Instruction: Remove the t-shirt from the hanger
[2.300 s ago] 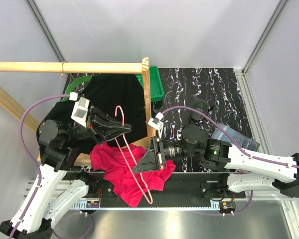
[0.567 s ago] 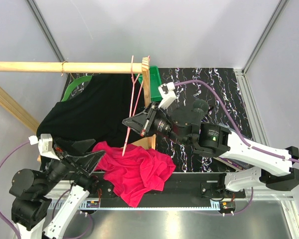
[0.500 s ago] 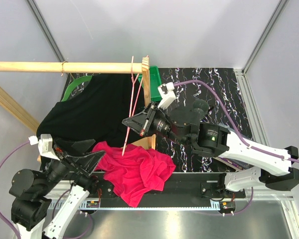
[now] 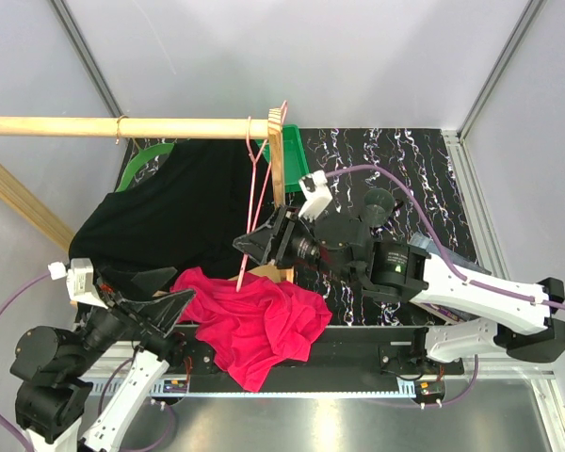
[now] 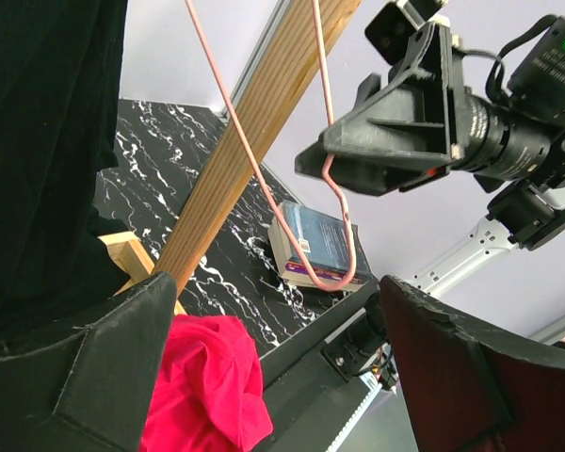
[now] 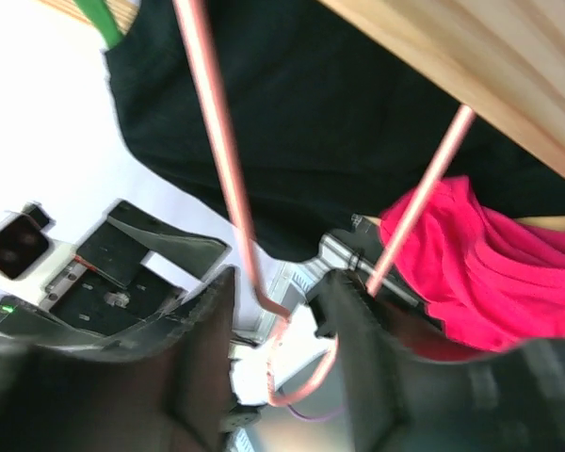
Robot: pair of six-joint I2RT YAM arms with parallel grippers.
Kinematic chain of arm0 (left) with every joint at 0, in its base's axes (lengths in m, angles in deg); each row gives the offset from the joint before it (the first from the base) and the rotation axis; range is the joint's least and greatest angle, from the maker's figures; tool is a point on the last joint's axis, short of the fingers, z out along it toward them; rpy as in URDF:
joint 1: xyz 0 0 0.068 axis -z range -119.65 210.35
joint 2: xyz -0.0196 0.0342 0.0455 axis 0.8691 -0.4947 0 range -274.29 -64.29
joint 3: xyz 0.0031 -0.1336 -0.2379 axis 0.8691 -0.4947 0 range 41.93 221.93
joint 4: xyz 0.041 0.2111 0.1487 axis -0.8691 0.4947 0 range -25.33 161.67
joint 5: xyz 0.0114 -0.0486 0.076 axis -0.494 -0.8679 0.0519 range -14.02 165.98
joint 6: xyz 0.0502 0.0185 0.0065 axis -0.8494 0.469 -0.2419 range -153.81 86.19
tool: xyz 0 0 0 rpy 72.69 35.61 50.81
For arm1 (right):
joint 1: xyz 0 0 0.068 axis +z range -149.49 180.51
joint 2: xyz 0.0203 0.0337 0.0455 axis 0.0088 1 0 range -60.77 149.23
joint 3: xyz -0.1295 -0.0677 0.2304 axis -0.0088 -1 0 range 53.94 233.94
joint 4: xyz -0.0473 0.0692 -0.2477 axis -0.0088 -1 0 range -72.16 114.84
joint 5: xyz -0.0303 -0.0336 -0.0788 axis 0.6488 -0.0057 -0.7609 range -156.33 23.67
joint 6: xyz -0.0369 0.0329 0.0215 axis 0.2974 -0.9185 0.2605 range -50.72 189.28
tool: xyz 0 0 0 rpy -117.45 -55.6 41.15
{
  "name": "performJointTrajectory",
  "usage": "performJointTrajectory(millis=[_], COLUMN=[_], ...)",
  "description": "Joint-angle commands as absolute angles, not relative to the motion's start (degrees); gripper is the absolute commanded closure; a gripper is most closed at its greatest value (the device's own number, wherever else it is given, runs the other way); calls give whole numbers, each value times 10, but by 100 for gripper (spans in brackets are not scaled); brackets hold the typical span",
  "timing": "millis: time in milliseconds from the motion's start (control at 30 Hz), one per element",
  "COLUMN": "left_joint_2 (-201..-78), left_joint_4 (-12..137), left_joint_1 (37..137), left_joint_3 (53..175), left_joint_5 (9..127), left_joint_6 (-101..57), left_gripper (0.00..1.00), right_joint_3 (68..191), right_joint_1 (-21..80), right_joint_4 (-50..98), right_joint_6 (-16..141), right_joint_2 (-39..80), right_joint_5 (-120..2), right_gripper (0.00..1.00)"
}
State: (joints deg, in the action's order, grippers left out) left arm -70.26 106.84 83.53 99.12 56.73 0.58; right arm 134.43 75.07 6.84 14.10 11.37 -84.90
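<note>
The red t-shirt (image 4: 259, 325) lies off the hanger in a crumpled heap at the near edge of the bench (image 4: 405, 169), between the two arm bases, with part of it hanging over the front edge. The pink wire hanger (image 5: 330, 174) is bare. Its hook sits up at the top of the wooden upright (image 4: 278, 174), where that post meets the horizontal wooden rail (image 4: 122, 126), and its frame slants down and toward the front, with the lowest tip ending just above the far edge of the t-shirt. The right hand (image 4: 250, 243) is raised off the bench at the lower part of the hanger. In the right wrist view its fingers stand apart on either side of the wire's bend, with a gap much wider than the wire, so the hand is parted around the hanger and not clamped on it. Whether the wire touches one finger cannot be told through the blur. The left hand (image 4: 184, 284) is raised at the front left, just beside the left edge of the t-shirt, with its fingers spread wide and nothing between them. A black garment (image 4: 188, 202) is draped from the rail and spreads over the left half of the bench behind the t-shirt. A green bin (image 4: 297, 160) stands behind the upright, and a flat book-like pack (image 5: 315, 245) lies on the bench on the right side, partly hidden by the right arm in the top view.
</note>
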Motion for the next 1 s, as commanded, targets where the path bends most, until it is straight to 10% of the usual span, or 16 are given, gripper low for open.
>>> performJointTrajectory(millis=[0,267,967], left_joint_2=[-707,-684,-628], left_joint_4=[1085,1100,1190], left_joint_1=[836,836,836], left_joint_3=[1020,999,916], left_joint_5=[565,596,627], left_joint_6=[-2,7,33], left_gripper=[6,6,7], right_joint_3=[1311,1186,931], right_joint_1=[749,749,749], right_joint_4=[66,23,171], right_joint_6=[147,184,246], right_joint_2=[68,-29,93], right_joint_5=[-854,-820,-918], right_gripper=[37,0,0])
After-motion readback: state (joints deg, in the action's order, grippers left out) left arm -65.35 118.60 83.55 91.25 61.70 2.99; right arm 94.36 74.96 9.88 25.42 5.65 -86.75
